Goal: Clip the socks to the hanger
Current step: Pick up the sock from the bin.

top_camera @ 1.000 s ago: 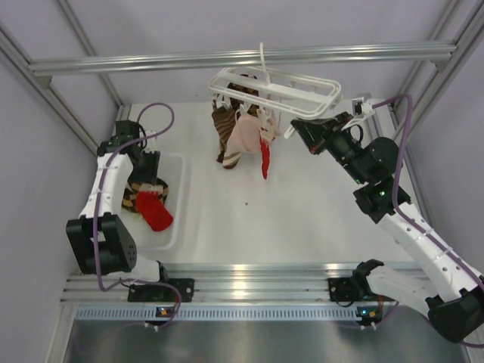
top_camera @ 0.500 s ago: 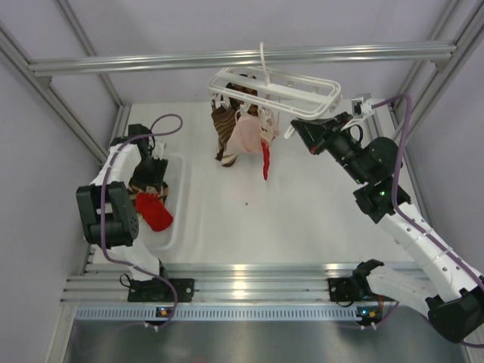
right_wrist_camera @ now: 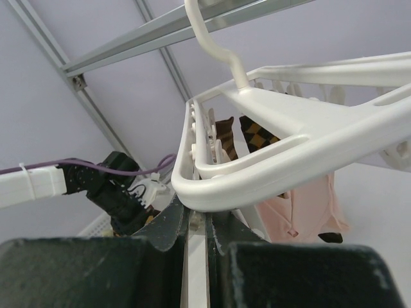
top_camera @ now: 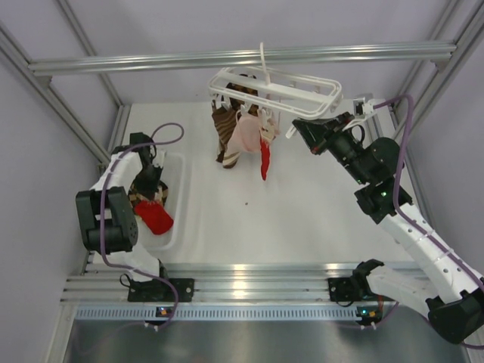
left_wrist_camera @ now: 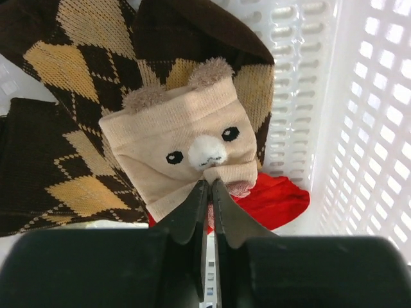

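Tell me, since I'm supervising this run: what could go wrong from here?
The left gripper pinches only the lower edge of the bear-face sock, so it may slip out on lifting. The red sock lies right under that edge and might be dragged along. The right gripper holds the hanger by one corner; it could twist.

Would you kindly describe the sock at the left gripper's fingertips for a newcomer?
Look in the white basket on the table's left. Among brown argyle socks and a red sock, it is the beige sock with a bear face and ears.
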